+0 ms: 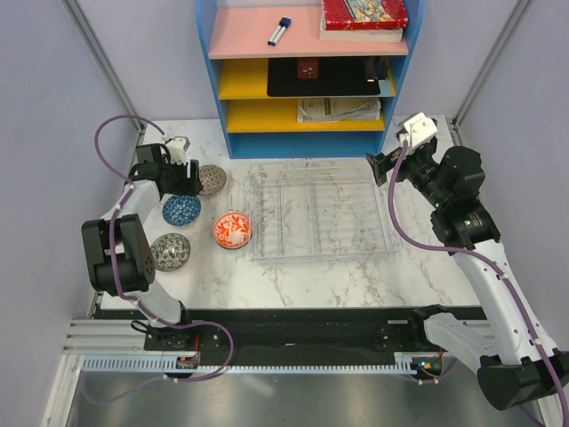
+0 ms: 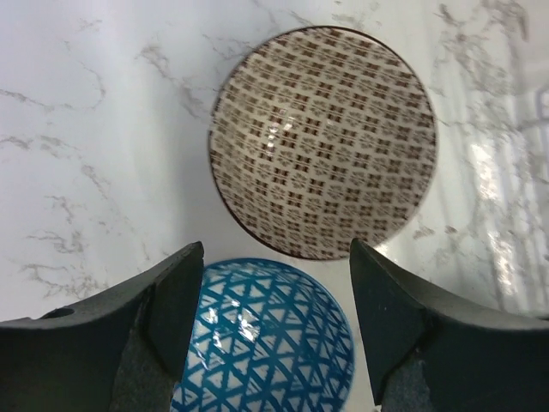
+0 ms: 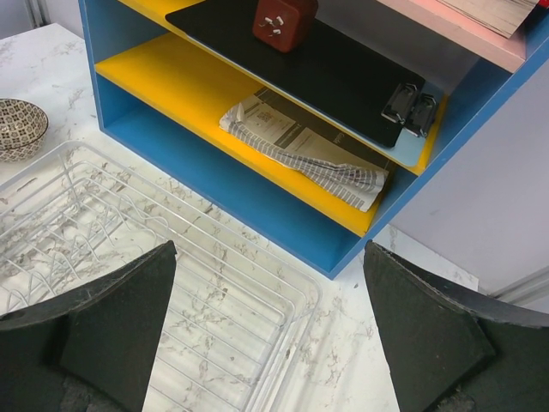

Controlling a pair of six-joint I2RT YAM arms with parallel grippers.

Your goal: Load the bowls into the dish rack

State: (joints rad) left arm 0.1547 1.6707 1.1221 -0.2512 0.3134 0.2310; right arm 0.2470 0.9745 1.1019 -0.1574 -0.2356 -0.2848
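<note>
Four bowls sit on the marble table left of the dish rack (image 1: 320,212): a beige brown-patterned bowl (image 1: 212,178), a blue bowl (image 1: 181,210), an orange-red and white bowl (image 1: 233,229) and a grey-green bowl (image 1: 170,251). My left gripper (image 1: 188,180) is open and empty, hovering between the beige and blue bowls. In the left wrist view the gripper (image 2: 276,309) straddles the far rim of the blue bowl (image 2: 262,339), with the beige bowl (image 2: 323,142) beyond. My right gripper (image 1: 382,167) is open and empty above the rack's far right corner (image 3: 171,283). The rack holds no bowls.
A blue shelf unit (image 1: 307,80) with pink and yellow shelves stands behind the rack, holding a marker, books, a black tray and a folded newspaper (image 3: 300,146). Grey walls close in the table on the left and right.
</note>
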